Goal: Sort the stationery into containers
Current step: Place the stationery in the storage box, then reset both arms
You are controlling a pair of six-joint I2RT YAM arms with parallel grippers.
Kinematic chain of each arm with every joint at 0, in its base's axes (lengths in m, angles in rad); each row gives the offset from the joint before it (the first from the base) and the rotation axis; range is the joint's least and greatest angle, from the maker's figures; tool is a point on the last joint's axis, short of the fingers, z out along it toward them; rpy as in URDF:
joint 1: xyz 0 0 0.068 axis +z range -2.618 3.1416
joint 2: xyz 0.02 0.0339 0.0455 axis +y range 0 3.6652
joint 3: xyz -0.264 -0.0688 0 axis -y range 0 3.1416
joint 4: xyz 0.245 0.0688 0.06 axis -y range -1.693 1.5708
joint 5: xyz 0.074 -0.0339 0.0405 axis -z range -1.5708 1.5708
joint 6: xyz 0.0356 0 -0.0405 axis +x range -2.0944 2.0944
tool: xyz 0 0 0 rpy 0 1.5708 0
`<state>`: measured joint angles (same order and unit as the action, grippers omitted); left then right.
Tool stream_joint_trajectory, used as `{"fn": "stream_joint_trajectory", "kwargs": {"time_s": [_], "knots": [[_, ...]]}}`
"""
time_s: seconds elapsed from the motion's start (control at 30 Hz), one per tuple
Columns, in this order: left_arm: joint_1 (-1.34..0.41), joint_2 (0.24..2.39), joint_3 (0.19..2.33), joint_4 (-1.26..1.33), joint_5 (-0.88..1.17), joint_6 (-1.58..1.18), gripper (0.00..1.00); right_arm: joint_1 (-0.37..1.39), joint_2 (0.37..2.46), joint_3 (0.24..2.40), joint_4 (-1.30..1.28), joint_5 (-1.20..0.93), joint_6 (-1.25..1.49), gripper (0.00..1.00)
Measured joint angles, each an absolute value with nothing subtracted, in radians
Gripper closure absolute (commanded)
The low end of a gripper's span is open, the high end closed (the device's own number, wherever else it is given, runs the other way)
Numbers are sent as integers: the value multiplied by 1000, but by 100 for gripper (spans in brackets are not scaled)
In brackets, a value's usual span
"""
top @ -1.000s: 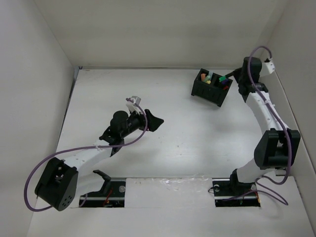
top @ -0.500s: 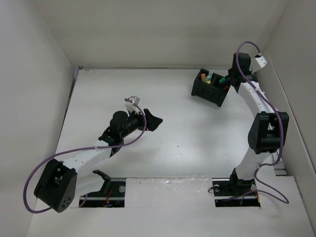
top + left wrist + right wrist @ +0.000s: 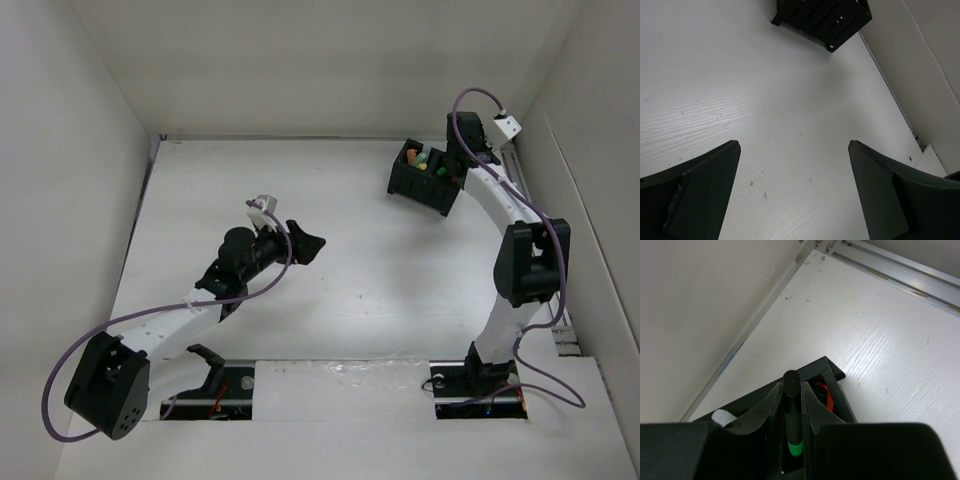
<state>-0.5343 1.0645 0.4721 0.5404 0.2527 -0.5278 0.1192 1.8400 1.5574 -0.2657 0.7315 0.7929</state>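
Top view: black organiser (image 3: pixel 415 186) sits at the far right of the white table (image 3: pixel 350 300), turned at an angle. Coloured markers (image 3: pixel 424 158) stick up inside it, pale, orange and green ends showing. Right gripper (image 3: pixel 452 168) hangs directly over the organiser's right side, arm reaching in from the right. From here I cannot tell what is in its jaws. Left gripper (image 3: pixel 306 243) is well left of the organiser and nearer the arm bases, above bare table, jaws spread, nothing between them.

Left wrist view: left gripper (image 3: pixel 794 146) wide open and empty, with one dark finger (image 3: pixel 700 195) low on the left and the other low on the right. Only table surface between them. Organiser (image 3: pixel 825 15) is at the top edge, well apart from the fingers, its slotted side wall facing the camera. A side wall runs just right of the organiser.

Right wrist view: right gripper (image 3: pixel 791 390) is clamped on a black marker (image 3: pixel 791 405) with a green band low on its body. The marker stands along the jaws, its blunt black end poking out past the fingertips. It sits right over the organiser (image 3: pixel 832 371), end at about rim level. I cannot tell which compartment it is over. An orange-red marker (image 3: pixel 825 393) lies inside, just right of the jaws, and a pale cap (image 3: pixel 722 416) shows left of them.
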Motion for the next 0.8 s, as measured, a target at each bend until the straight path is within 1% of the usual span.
{"fn": "stream_joint_trajectory", "kwargs": {"time_s": [0.1, 0.13, 0.17, 0.23, 0.27, 0.3, 0.47, 0.57, 0.67, 0.7, 0.8], "knots": [[-528, 1064, 465, 538, 253, -529, 13, 119, 1848, 1557, -279, 752, 801, 88], [-526, 1064, 465, 537, 254, -529, 13, 119, 1849, 1557, -281, 757, 802, 77], [-524, 1064, 465, 537, 254, -529, 13, 121, 1851, 1557, -282, 762, 804, 66], [-522, 1062, 464, 538, 255, -529, 13, 123, 1854, 1557, -284, 771, 812, 38], [-522, 1060, 464, 538, 255, -529, 13, 125, 1854, 1557, -288, 773, 812, 17], [-520, 1056, 463, 539, 255, -531, 13, 126, 1854, 1558, -292, 773, 815, 0], [-505, 1027, 434, 557, 273, -533, 13, 152, 1826, 1560, -315, 743, 817, 0], [-501, 1023, 425, 564, 282, -540, 13, 184, 1742, 1525, -314, 709, 821, 0], [-502, 1024, 419, 575, 293, -543, 5, 236, 1612, 1457, -303, 682, 832, 0], [-502, 1025, 419, 579, 298, -545, 1, 255, 1567, 1433, -301, 669, 836, 0], [-502, 1034, 419, 591, 315, -551, 1, 332, 1425, 1315, -244, 596, 857, 0]]}}
